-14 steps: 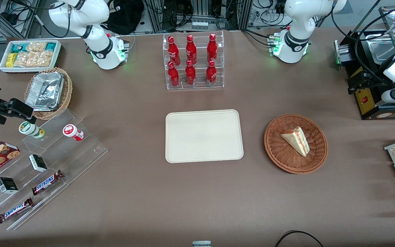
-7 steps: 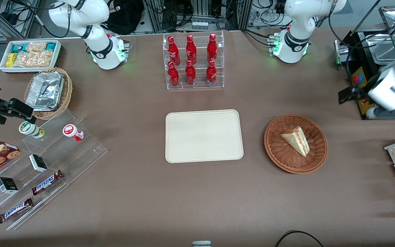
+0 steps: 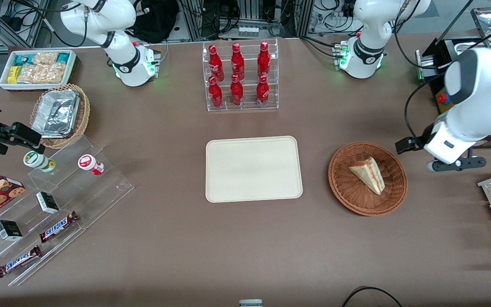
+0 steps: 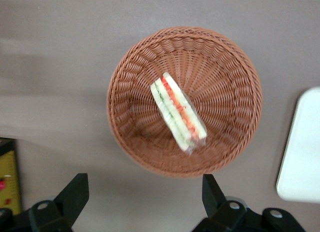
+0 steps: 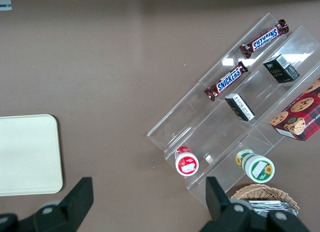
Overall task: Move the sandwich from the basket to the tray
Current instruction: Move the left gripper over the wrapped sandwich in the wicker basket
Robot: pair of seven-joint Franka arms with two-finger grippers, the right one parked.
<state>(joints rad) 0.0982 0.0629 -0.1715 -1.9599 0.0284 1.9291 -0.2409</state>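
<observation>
In the basket (image 3: 348, 192), the sandwich (image 3: 368, 174), gripper (image 4: 145, 192) spread above

A brown cloth-covered table (image 3: 177, 247) is filling nearly the whole scene, lying flat and evenly lit, with soft shadows falling under the clear acrylic bottle rack (image 3: 242, 76) and the stepped acrylic display stand (image 3: 58, 209). At the edge farthest from the front camera, metal framing and bundles of black cables (image 3: 254, 17) are showing above the table line, with a strip of grey floor (image 3: 441, 19) toward the working arm's end. A black cable (image 3: 371, 294) is curling onto the table edge nearest the camera.
</observation>
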